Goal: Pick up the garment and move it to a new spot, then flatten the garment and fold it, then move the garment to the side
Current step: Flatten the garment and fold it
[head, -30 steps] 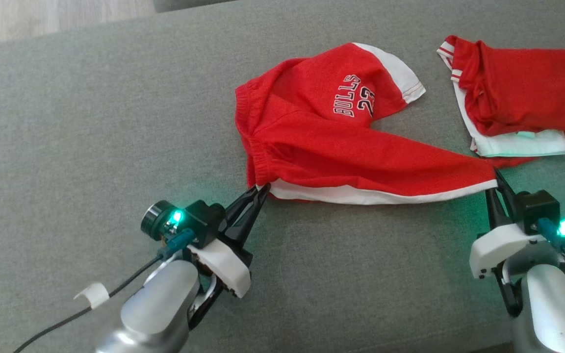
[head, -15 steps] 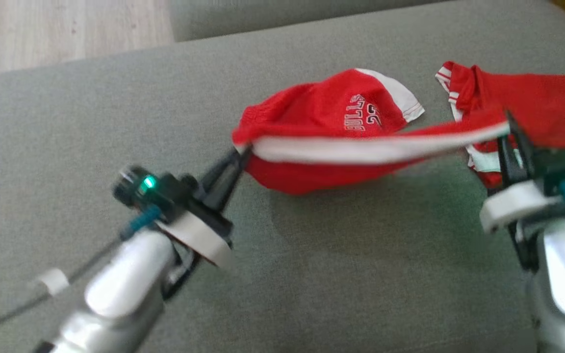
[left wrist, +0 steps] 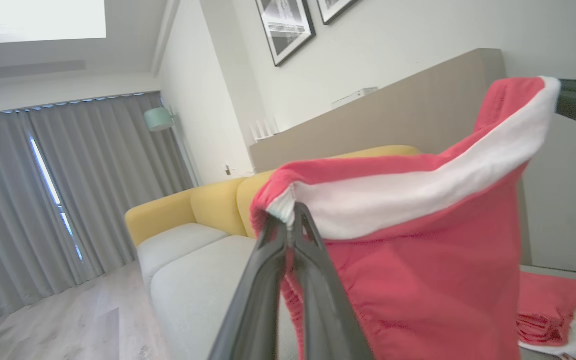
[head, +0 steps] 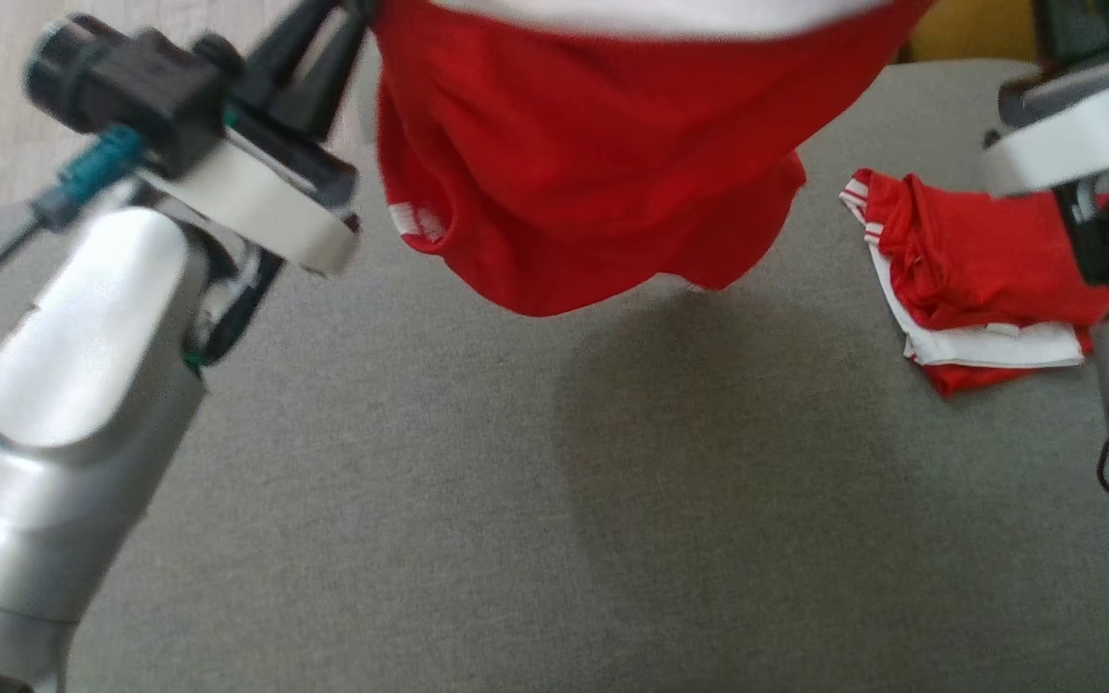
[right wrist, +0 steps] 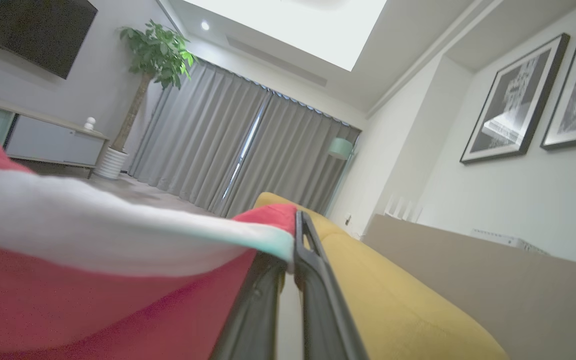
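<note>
The garment (head: 593,173) is red with a white stripe, the folded clothes (head: 978,274) red-and-white, the cushion (head: 516,500) grey.

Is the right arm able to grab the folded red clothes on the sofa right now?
Probably not yet. The right gripper is shut on a corner of the red garment, held aloft. The folded pile lies just beside that arm, but its jaws are full.
</note>
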Tool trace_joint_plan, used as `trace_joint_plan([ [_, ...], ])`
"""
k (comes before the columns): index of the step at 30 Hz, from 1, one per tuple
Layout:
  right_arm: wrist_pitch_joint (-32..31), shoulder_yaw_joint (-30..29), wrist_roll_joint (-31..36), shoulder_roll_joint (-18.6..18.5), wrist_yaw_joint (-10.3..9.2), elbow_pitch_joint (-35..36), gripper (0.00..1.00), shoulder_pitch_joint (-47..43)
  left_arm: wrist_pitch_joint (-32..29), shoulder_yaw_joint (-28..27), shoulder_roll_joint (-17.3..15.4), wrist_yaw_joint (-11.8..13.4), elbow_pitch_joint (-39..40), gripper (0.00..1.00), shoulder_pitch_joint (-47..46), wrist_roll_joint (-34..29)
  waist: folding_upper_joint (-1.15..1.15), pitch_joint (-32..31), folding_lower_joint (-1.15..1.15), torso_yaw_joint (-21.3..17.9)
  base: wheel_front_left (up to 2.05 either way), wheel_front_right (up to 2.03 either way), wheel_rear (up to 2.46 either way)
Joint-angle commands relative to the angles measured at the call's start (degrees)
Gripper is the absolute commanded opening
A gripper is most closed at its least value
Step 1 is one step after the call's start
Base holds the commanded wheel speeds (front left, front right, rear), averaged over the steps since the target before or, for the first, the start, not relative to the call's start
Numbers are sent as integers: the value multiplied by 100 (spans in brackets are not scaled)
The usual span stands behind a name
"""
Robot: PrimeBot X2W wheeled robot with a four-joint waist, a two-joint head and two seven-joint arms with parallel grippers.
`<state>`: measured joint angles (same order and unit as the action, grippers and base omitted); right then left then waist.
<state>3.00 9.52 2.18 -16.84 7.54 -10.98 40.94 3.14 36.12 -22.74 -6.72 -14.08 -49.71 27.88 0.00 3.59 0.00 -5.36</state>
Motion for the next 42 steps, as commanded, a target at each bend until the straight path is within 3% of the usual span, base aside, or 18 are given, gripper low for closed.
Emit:
trace_joint_plan([
  [1, -39, 220, -58, -19, -5, 114, 0, 260, -61, -367, -275, 112, 165, 0, -347, 81, 0, -115, 0, 9, 0, 0, 0],
  [12, -482, 682, -660, -306, -5, 215, 0, -39, -308, -386, -525, 244, 601, 0, 172, 293, 0, -439, 0, 237, 0, 0, 0],
  [17, -1012, 620, -1012, -574, -5, 856, 0, -566, -603, -422, -827, 429, 1349, 0, 730, 451, 0, -532, 0, 347, 0, 0, 0],
  [24, -1971, 230, -1183, -667, -5, 2148, 0, -1400, -1232, -583, -1291, 845, 2848, 0, 1426, 761, 0, -455, 0, 474, 0, 0, 0],
  [29, -2403, 233, -1158, -742, -5, 2602, 0, -1352, -1496, -693, -1387, 916, 3107, 0, 1263, 865, 0, -3, 0, 520, 0, 0, 0],
  [34, -2441, 587, -1308, -836, -5, 1970, 0, -266, -1521, -772, -1199, 572, 2191, 0, 311, 953, 0, 806, 0, 491, 0, 0, 0],
  [37, -2146, 783, -1374, -797, -5, 1128, 0, 869, -1373, -820, -962, 295, 1261, 0, -607, 930, 0, 1351, 0, 472, 0, 0, 0],
  [42, -1213, 850, -1144, -449, -5, -625, 0, 2783, -682, -878, -633, 69, -403, 0, -2329, 572, 0, 2035, 0, 395, 0, 0, 0],
])
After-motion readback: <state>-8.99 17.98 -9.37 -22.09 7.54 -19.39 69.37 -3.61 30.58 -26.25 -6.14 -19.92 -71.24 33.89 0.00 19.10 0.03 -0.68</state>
